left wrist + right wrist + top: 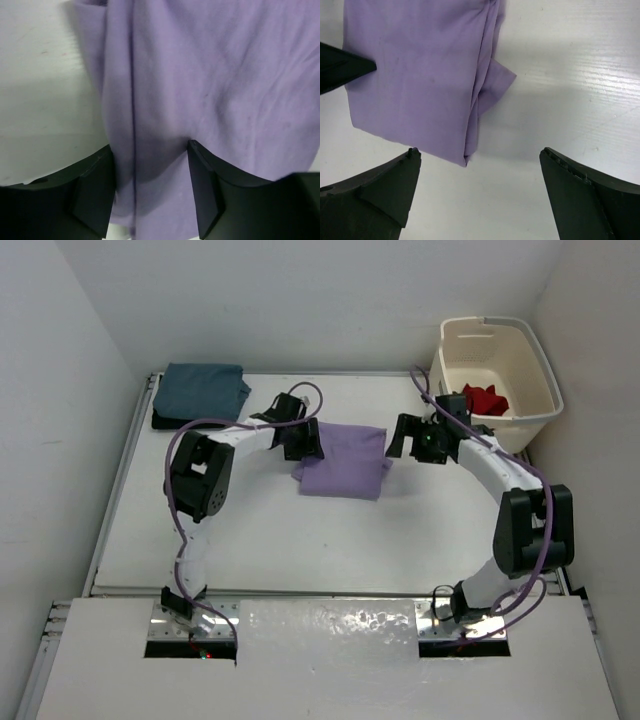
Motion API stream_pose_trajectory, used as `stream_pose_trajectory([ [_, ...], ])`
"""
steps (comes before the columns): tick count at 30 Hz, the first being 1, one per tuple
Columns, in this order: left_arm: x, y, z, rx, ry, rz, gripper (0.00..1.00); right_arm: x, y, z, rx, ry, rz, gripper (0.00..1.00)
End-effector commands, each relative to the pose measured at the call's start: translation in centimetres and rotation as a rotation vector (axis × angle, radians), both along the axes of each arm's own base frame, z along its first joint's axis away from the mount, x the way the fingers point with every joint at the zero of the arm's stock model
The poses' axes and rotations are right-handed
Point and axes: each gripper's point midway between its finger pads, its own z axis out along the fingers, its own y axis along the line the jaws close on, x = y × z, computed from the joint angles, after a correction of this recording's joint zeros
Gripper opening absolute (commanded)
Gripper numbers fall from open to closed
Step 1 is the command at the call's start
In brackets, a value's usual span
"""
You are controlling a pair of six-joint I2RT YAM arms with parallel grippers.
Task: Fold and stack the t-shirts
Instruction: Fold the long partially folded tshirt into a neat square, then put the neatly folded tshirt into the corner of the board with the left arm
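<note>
Top external — lavender shirt (345, 468) folded, long axis left-right; right gripper (408, 440) released, left gripper (304, 443) — hold unclear.

Folded shirt (345, 465) mid-table; shirt stack (203, 390) far-left corner; basket (520, 350) far right, loose shirt (487, 400) inside.

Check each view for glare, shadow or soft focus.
Top external: sharp, evenly lit, glare on the shiny strip at the near edge. Left wrist: lavender t-shirt slightly soft, darkly shaded at the left tool. Right wrist: crisp; soft shadow on the table right of the shirt, faint streaky sheen.
</note>
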Motion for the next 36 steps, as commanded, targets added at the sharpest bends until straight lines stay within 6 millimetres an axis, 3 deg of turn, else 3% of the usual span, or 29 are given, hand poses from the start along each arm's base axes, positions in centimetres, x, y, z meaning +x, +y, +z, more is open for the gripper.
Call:
stream_pose_trajectory([
  [1,0.2,-1.4,-1.8,0.006,0.019,0.008,0.52,-0.4,-0.3,1.9,-0.022,-0.065,0.024,0.99],
  [5,0.3,-1.8,-2.9,-0.005,0.031,0.016,0.40,-1.0,-0.6,2.5,-0.042,-0.086,0.037,0.99],
  [10,0.8,-2.9,-2.7,-0.063,0.018,0.001,0.02,-1.2,-0.6,2.0,-0.048,-0.073,0.047,0.99],
  [11,1.0,-3.3,-2.3,-0.082,0.005,-0.009,0.00,-1.2,-0.6,1.8,-0.045,-0.069,0.050,0.99],
  [16,2.1,-3.9,0.6,-0.123,-0.095,-0.055,0.00,-1.3,-0.7,1.7,-0.062,-0.066,0.064,0.99],
  [21,4.2,-2.9,6.0,-0.123,-0.268,-0.142,0.00,-1.2,-1.1,1.7,-0.085,-0.076,0.067,0.99],
  [27,6.6,0.4,10.9,-0.070,-0.403,-0.268,0.00,-0.9,-1.2,1.5,-0.095,-0.082,0.068,0.99],
  [29,7.3,2.7,10.4,0.002,-0.409,-0.303,0.00,-0.8,-1.2,1.3,-0.095,-0.079,0.070,0.99],
  [32,8.3,5.2,11.4,0.068,-0.420,-0.363,0.00,-0.8,-1.1,1.1,-0.095,-0.073,0.074,0.99],
  [36,10.4,8.7,13.9,0.211,-0.503,-0.416,0.00,-0.8,-1.2,0.6,-0.102,-0.060,0.076,0.99],
])
